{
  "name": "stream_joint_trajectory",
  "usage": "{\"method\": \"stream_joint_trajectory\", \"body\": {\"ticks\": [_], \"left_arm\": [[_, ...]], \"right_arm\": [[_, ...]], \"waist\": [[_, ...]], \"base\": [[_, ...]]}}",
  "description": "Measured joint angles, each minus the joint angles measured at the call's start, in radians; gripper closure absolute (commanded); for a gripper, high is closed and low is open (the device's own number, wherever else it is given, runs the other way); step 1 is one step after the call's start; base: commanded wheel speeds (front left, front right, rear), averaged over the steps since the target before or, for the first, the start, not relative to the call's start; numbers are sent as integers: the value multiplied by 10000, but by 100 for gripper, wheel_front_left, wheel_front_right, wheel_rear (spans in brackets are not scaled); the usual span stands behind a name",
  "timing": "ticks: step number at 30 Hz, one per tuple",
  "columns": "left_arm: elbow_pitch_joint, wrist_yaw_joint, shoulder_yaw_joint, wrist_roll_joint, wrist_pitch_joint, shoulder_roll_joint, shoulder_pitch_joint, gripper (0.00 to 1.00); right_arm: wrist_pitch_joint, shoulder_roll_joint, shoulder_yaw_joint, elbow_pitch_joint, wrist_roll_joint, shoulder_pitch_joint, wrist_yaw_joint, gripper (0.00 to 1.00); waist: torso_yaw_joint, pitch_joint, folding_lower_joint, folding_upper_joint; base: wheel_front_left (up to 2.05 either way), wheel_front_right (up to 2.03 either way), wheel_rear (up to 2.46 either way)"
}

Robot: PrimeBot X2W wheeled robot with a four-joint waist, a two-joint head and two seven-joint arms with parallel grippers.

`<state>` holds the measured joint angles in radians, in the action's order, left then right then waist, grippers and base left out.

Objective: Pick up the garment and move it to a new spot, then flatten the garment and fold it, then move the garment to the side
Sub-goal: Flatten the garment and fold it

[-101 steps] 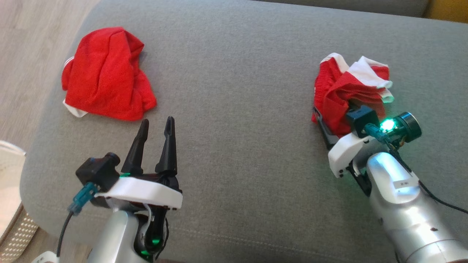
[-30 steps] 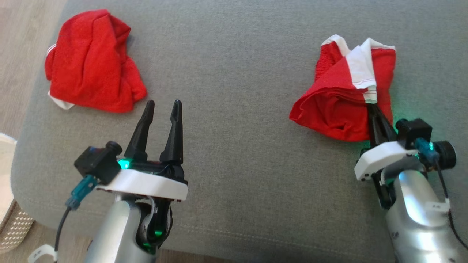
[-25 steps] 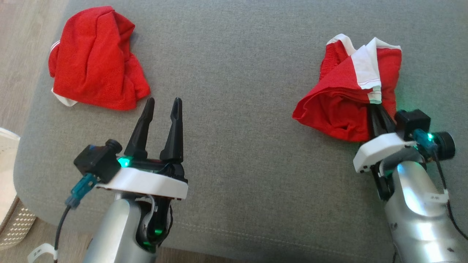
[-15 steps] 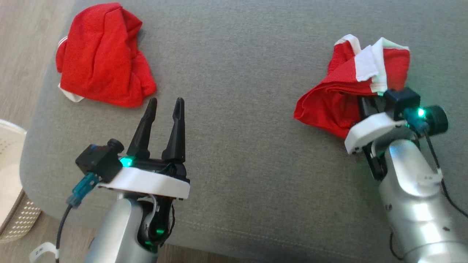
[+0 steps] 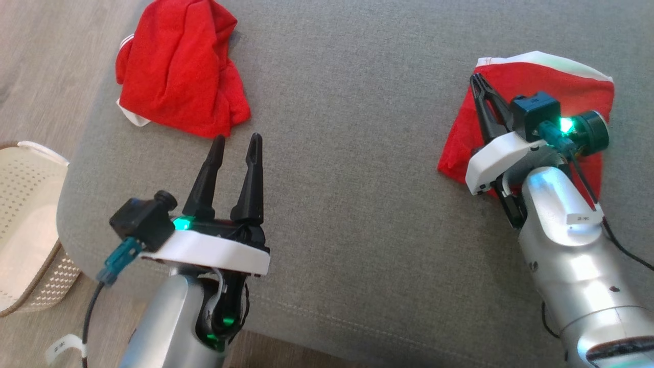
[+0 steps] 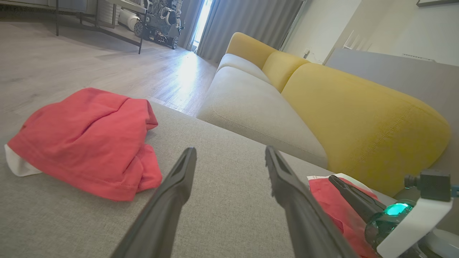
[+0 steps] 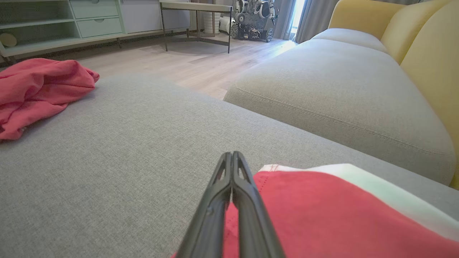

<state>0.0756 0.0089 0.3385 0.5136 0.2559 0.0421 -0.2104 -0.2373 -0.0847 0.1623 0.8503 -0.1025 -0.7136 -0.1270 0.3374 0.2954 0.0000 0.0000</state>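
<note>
Garment (image 5: 541, 76) seems to be moved already and is laid mostly flat by the cushion's (image 5: 357, 179) right edge. Folding and setting aside are left. Right gripper (image 5: 477, 82) is pressed together on its edge with nothing seen pinched, left gripper (image 5: 237, 140) is spread apart.

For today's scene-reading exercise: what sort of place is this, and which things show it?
Probably a home living room: a grey sofa with yellow back cushions, a wood floor and a sideboard with drawers.

garment (image 5: 562, 82) | red, white-edged | spread flat | grey cushion (image 5: 357, 153), right side
</note>
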Motion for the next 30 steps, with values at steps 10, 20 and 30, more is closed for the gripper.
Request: {"method": "stream_joint_trajectory", "body": {"ticks": [10,20,30], "left_arm": [[54,12,-270,-4,0,0,14,0],[130,-2,-257,-73,0,-2,14,0],[224,0,-378,-278,0,0,240,0]], "right_arm": [[-15,-148,-314,-171,414,640,0,100],[42,84,1273,-117,1499,1514,0,100],[71,-86,1294,-696,2272,1642,0,100]], "waist": [[-488,-304,0,0],[-1080,-572,0,0],[-1429,-1156,0,0]], "base": [[0,0,0],[0,0,0],[0,0,0]]}}
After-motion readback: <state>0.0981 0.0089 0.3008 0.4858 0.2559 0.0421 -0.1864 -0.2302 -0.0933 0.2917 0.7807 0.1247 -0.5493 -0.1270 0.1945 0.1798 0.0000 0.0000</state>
